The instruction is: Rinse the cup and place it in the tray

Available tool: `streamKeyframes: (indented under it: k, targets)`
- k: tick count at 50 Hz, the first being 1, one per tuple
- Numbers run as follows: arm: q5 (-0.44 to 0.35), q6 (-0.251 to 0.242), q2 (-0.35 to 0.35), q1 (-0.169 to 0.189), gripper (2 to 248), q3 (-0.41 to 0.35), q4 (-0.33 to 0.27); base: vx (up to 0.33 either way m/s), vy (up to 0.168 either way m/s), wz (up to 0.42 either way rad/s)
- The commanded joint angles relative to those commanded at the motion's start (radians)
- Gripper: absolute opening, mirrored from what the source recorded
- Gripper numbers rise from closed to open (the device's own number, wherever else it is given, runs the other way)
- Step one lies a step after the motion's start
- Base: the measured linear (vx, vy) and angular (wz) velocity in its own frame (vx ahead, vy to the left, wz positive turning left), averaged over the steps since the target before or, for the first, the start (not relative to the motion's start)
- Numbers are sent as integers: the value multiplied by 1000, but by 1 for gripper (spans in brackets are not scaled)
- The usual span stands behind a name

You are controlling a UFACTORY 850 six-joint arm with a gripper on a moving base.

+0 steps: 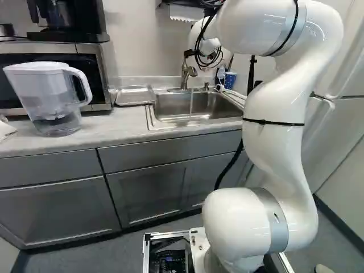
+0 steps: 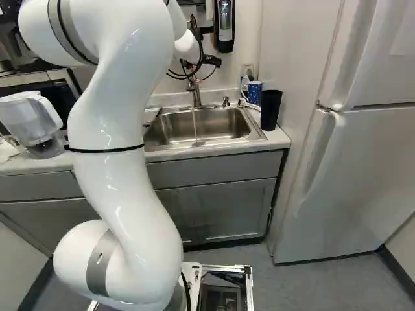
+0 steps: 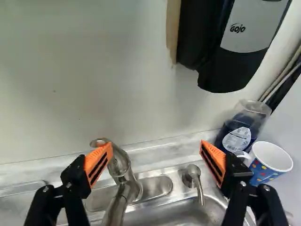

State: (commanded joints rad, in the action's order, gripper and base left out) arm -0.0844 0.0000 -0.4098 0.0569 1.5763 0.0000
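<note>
I read this as early in the job: the blue dotted cup (image 3: 263, 175) stands on the worktop (image 1: 102, 126) just beyond the right end of the sink (image 2: 228, 123), next to the soap bottle (image 3: 236, 133), with a black tumbler (image 2: 270, 109) nearby. My end effector (image 3: 155, 149) is wide apart with nothing gripped, one finger close by the tap (image 3: 123, 165), the cup outside the other. What looks like a thin stream falls into the basin, so I judge the water is on. The metal tray (image 1: 134, 96), left of the sink, holds no cup. Picking up, rinsing and placing seem left for me to do.
</note>
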Motion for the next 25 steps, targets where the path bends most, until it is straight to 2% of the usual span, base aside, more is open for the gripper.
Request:
streamKeyframes:
  k: [25]
  targets:
    - [0, 0, 69, -1, 247, -82, 0, 0, 0, 0]
